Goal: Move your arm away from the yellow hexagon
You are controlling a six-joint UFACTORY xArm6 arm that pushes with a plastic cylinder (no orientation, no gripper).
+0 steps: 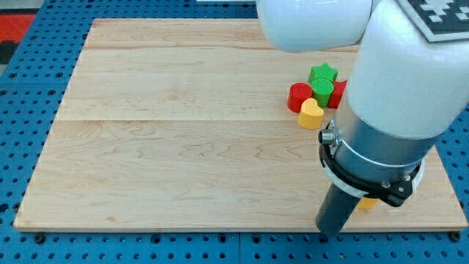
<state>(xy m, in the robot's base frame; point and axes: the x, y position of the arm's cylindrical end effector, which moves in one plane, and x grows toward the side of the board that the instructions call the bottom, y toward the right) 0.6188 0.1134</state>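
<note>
My dark rod comes down from the white arm at the view's lower right. My tip [330,231] rests near the bottom edge of the wooden board [183,147]. A small yellow block [366,203] peeks out just right of the rod; the arm hides most of it, so I cannot make out its shape. Higher up is a cluster: a green star [323,72], a green round block [322,91], a red cylinder [299,96], a red block [339,91] partly hidden by the arm, and a yellow heart [311,114]. The tip is well below this cluster.
The board lies on a blue perforated table [29,110]. The arm's white body [410,81] covers the board's right side and hides whatever is behind it.
</note>
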